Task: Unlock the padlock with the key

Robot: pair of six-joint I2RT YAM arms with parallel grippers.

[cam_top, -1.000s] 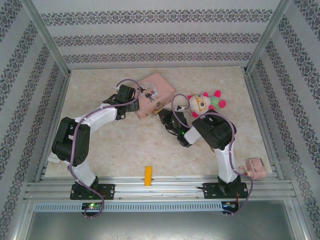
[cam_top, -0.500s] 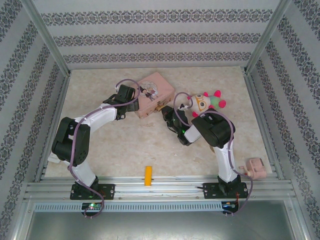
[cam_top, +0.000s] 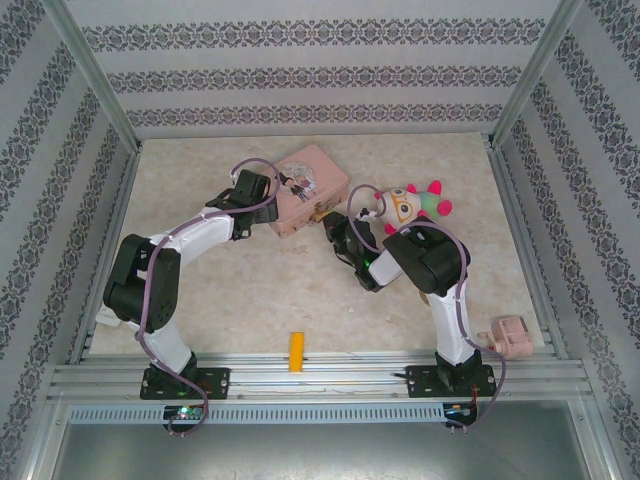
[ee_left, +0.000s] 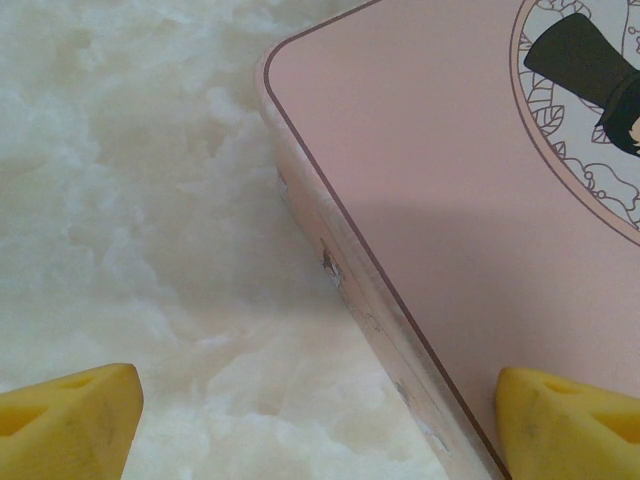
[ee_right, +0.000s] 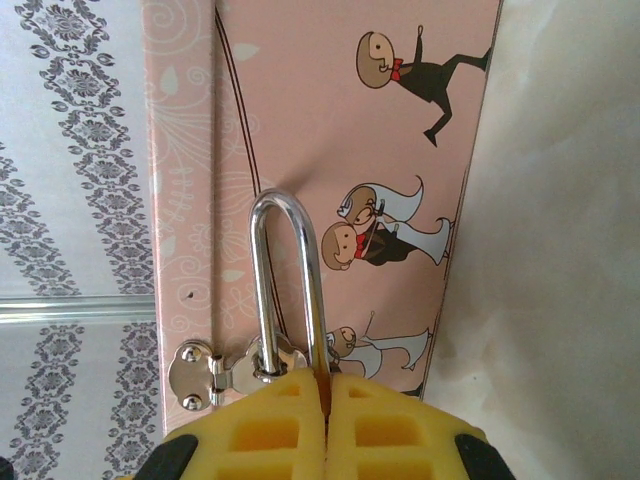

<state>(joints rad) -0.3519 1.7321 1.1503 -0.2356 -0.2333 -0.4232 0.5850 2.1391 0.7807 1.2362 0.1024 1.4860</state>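
Step, judged: keying padlock (ee_right: 259,280) | my left tool (ee_left: 320,440) apart, astride edge of pink tin (ee_left: 480,230) | my right tool (ee_right: 325,420) together at padlock | next: align key precisely.

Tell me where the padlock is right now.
In the right wrist view, the padlock sits centre-frame, its silver shackle through the hasp on the pink tin, just above the shut right pincer.

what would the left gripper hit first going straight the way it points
Probably the pink tin: its edge runs between the open fingers of the left gripper. Depth unclear.
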